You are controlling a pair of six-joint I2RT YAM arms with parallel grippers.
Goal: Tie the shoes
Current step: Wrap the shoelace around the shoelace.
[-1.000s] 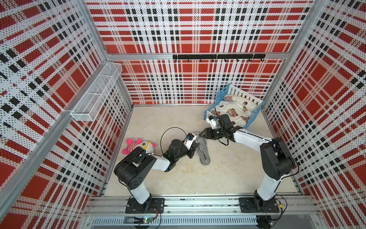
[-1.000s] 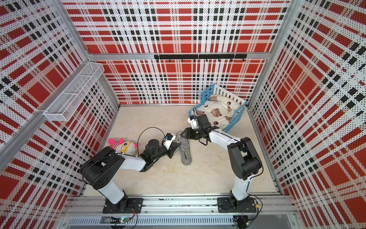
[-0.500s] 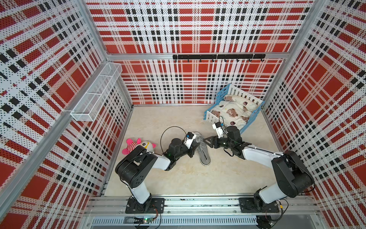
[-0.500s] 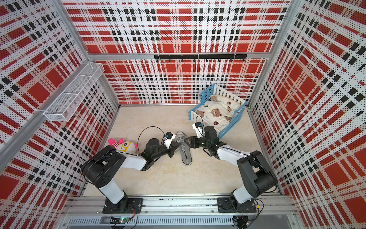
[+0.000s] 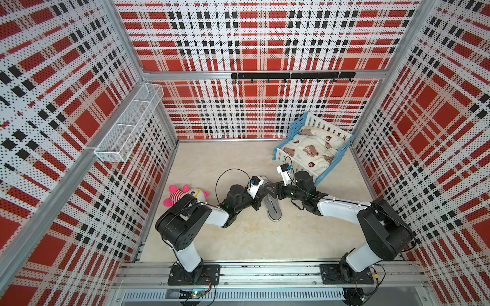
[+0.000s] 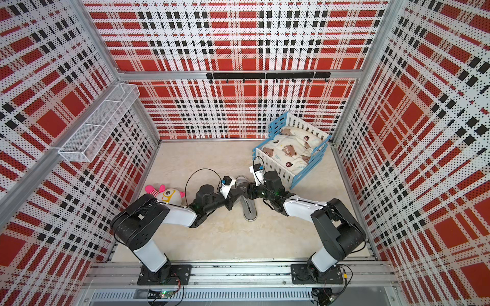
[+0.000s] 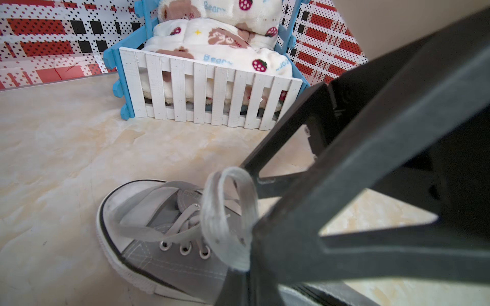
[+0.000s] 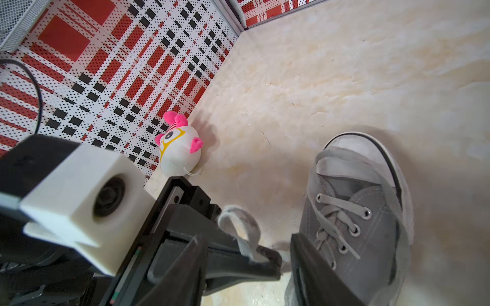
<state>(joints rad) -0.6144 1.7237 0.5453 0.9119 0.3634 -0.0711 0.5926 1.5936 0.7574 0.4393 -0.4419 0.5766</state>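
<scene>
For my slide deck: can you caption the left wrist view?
Left gripper pinches a lace loop over the grey sneaker, with a blue-and-white toy bed behind.

Bare floor [image 5: 225, 159] beyond the shoe [image 5: 274, 212] — doll bed [image 7: 124, 79] near on the right, plush toy [image 8: 179, 153] left.

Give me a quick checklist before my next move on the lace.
1. Left gripper shut on the lace loop: ok.
2. Right gripper open: ok.
3. Loop inside the right jaws' gap: cannot tell; it lines up in the right wrist view, but depth is unclear.
4. Shoe upright: ok.
5. Laces tied: not ok; a loose lace drapes over the shoe.
6. Toy apart from the shoe: ok.
</scene>
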